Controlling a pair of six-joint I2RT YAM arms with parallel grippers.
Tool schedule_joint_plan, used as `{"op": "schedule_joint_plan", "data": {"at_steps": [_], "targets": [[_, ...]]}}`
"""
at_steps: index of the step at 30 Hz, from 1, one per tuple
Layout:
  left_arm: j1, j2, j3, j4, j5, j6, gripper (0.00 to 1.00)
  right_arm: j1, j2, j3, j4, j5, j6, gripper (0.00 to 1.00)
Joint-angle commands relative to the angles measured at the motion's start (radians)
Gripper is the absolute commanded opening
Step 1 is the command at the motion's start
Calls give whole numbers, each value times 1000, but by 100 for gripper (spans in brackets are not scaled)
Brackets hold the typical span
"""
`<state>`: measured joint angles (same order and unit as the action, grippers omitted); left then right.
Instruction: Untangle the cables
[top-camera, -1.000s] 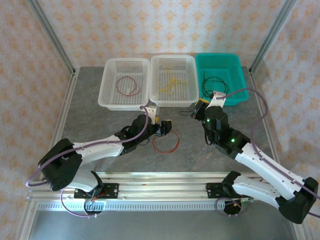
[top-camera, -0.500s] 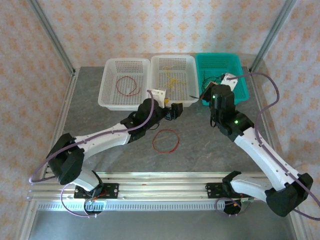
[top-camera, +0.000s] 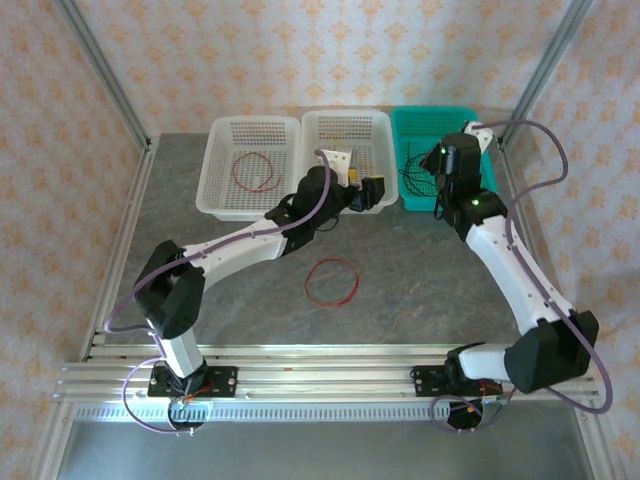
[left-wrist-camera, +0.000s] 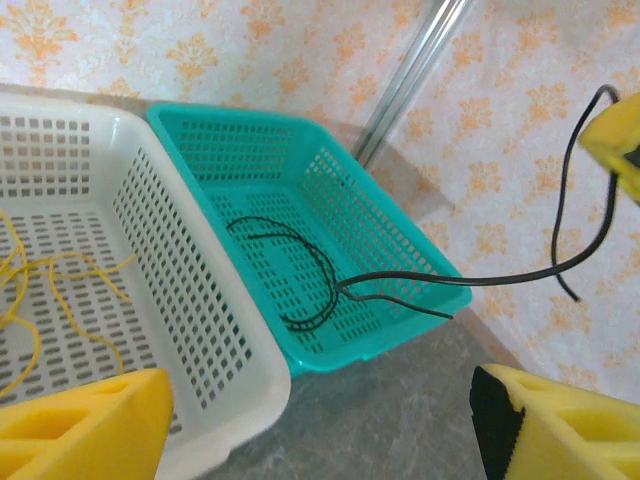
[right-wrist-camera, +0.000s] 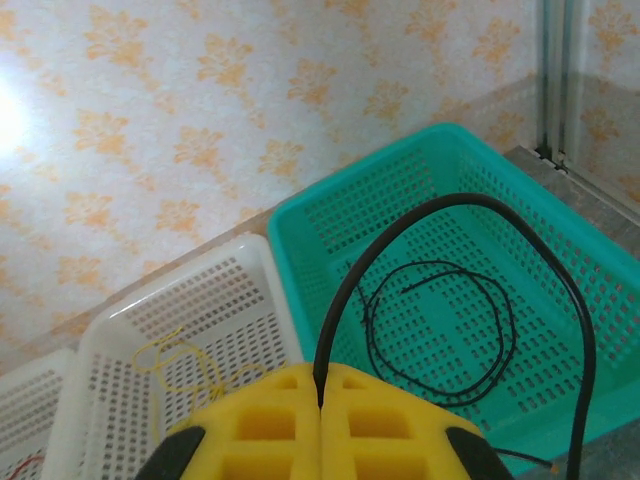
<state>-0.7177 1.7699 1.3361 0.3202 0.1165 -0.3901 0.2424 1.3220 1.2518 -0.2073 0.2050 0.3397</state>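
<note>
Between the closed pads of the right pincer (right-wrist-camera: 322, 400), seen from its own wrist, a black cable (right-wrist-camera: 450, 198) was clamped. It rose from the pads in a high arch and dropped again off the pincer's right side. Ahead of and below that pincer lay the teal basket (right-wrist-camera: 420, 190) with a black coil (right-wrist-camera: 512, 330) flat on its floor, and off to its left a white basket (right-wrist-camera: 180, 280) held a yellow cable (right-wrist-camera: 175, 365). From the left wrist, the left pincer (left-wrist-camera: 320, 430) stood wide apart and empty, high over the grey surface (left-wrist-camera: 380, 420) just short of the baskets' near walls. The held cable ran from up on its right down into the teal basket ahead, though whether it touched the coil there could not be told. From above, a red cable (top-camera: 358, 280) lay looped on the surface well behind the left pincer, and a second red cable (top-camera: 234, 172) sat in the far white basket (top-camera: 215, 190) to its left. The step in hand looked like dropping the black cable with its own kind. The next move called for lowering the right pincer over the teal basket before parting the pads, so that no trailing end hung over the rim. The red loop seemed left for the free pincer.
</note>
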Motion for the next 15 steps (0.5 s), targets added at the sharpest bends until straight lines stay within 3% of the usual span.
{"op": "schedule_joint_plan", "data": {"at_steps": [1, 7, 15], "targets": [[19, 62, 88, -38, 43, 29, 79, -63, 63, 58, 40, -53, 23, 0], [36, 201, 236, -91, 41, 44, 79, -131, 227, 147, 65, -65, 45, 0], [46, 321, 359, -148, 70, 28, 78, -164, 493, 363, -40, -54, 81, 0]]}}
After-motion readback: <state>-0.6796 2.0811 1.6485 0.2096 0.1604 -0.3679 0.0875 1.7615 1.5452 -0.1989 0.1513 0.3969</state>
